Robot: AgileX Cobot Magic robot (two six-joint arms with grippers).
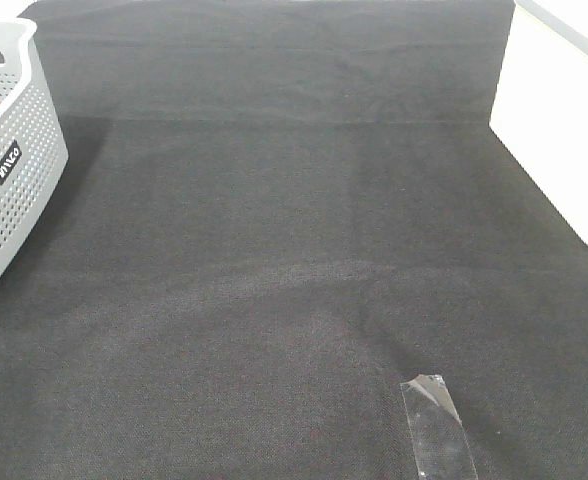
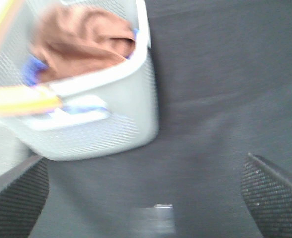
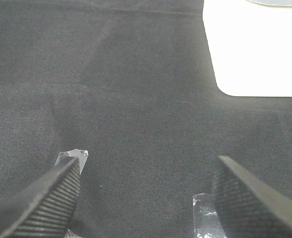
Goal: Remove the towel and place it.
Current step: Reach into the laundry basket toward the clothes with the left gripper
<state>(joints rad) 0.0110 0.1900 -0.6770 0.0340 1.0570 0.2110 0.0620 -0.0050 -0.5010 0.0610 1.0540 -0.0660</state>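
We see the brown towel (image 2: 81, 39) bunched inside the white basket (image 2: 111, 114); our left gripper (image 2: 143, 193) and right gripper (image 3: 150, 171) both hover over the dark cloth (image 1: 294, 250), jaws apart.

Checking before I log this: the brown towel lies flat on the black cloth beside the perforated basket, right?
No. The left wrist view shows the towel bunched inside the perforated basket, not flat on the black cloth beside it.
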